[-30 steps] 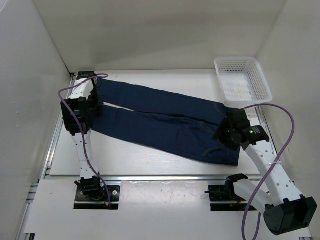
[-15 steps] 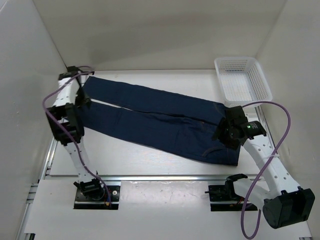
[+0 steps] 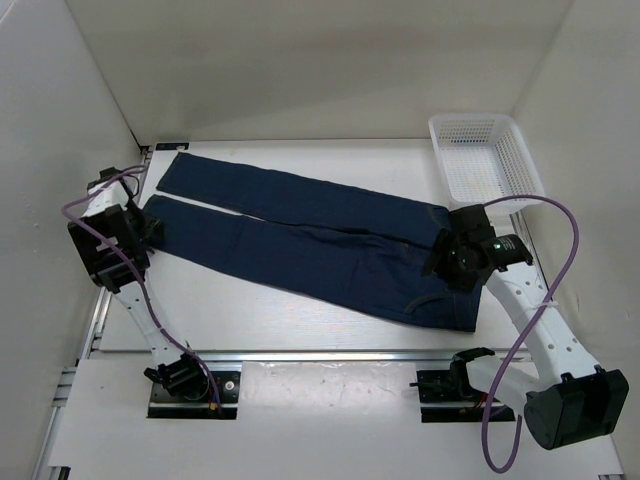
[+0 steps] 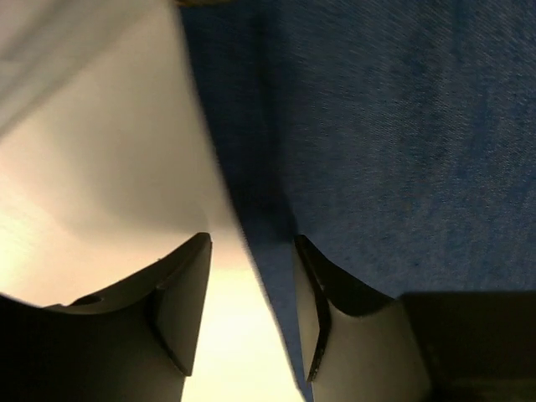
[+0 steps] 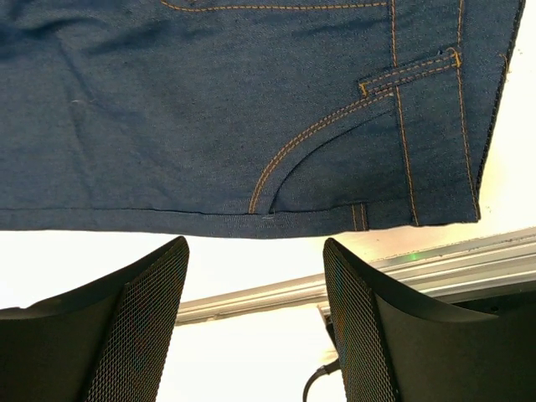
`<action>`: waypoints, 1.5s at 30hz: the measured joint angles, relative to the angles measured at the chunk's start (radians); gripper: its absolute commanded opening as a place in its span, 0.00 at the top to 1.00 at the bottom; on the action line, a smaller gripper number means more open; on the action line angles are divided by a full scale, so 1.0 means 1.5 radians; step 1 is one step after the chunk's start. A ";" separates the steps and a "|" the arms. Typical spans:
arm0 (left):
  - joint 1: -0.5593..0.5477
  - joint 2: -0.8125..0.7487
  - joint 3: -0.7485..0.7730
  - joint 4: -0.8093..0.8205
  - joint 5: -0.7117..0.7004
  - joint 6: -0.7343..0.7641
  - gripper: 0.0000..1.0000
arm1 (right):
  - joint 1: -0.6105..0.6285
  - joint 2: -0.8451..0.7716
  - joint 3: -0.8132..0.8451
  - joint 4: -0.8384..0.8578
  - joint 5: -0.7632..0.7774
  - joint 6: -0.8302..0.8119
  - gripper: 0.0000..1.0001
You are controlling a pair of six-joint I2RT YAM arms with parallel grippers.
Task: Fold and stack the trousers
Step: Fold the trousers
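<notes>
While my left gripper (image 4: 251, 243) and right gripper (image 5: 255, 244) gape empty, the trousers (image 3: 320, 240) lie flat, dark orange-stitched denim.

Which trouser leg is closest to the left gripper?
The near leg, on the arm-base side; its cuff lies at the left gripper. The far leg ends farther back.

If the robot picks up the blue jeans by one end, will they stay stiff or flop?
Probably flop: the jeans lie limp and flat on the table. Likely heavy for cloth, since the stitched denim looks thick. Unlikely to roll.
</notes>
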 measured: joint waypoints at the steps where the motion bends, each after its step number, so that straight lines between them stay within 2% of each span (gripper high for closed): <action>1: -0.003 0.005 0.000 0.003 0.005 -0.004 0.40 | 0.000 0.000 0.002 0.000 -0.001 0.000 0.29; 4: -0.007 0.017 0.005 0.008 0.017 -0.015 0.40 | 0.000 0.000 0.002 -0.001 -0.004 0.001 0.29; 7: -0.006 0.021 0.011 0.013 0.024 -0.025 0.50 | 0.000 0.000 0.002 -0.001 -0.012 0.003 0.29; 8: -0.006 0.022 0.011 0.014 0.024 -0.028 0.58 | 0.000 0.000 0.002 -0.001 -0.013 0.003 0.29; 9: -0.006 0.023 0.012 0.014 0.024 -0.029 0.75 | 0.000 0.000 0.002 -0.001 -0.014 0.005 0.29; 10: -0.005 0.024 0.013 0.015 0.024 -0.034 0.86 | 0.000 0.000 0.002 -0.002 -0.015 0.006 0.29; 11: -0.004 0.027 0.015 0.016 0.025 -0.034 0.90 | 0.000 0.000 0.002 -0.002 -0.015 0.009 0.28; 15: -0.003 0.029 0.017 0.017 0.032 -0.034 0.90 | 0.000 0.000 0.002 -0.010 -0.020 0.037 0.21; 17: -0.003 0.026 0.016 0.017 0.032 -0.034 0.90 | 0.000 -0.001 -0.010 -0.007 -0.036 0.058 0.21; 21: -0.010 0.007 -0.003 0.029 0.029 -0.033 0.90 | 0.000 -0.001 -0.115 -0.005 -0.091 0.127 0.40; 22: -0.013 0.000 -0.004 0.029 0.028 -0.032 0.90 | 0.000 -0.001 -0.147 -0.011 -0.102 0.145 0.48; 25: -0.022 -0.029 -0.005 0.033 0.028 -0.026 0.90 | 0.000 -0.026 -0.214 -0.032 -0.122 0.195 0.55; 27: -0.026 -0.053 -0.005 0.034 0.032 -0.023 0.90 | 0.000 -0.060 -0.225 -0.043 -0.126 0.225 0.55; 28: -0.028 -0.064 -0.006 0.035 0.034 -0.021 0.90 | 0.000 -0.074 -0.225 -0.042 -0.128 0.240 0.50; 31: -0.032 -0.096 -0.012 0.038 0.043 -0.017 0.90 | 0.000 -0.092 -0.227 -0.040 -0.133 0.284 0.46; 39: -0.033 -0.120 -0.016 0.038 0.057 -0.008 0.90 | 0.000 -0.087 -0.261 -0.027 -0.101 0.390 0.46; 45: -0.033 -0.120 -0.016 0.032 0.062 -0.006 0.90 | 0.000 -0.051 -0.261 0.015 -0.057 0.430 0.46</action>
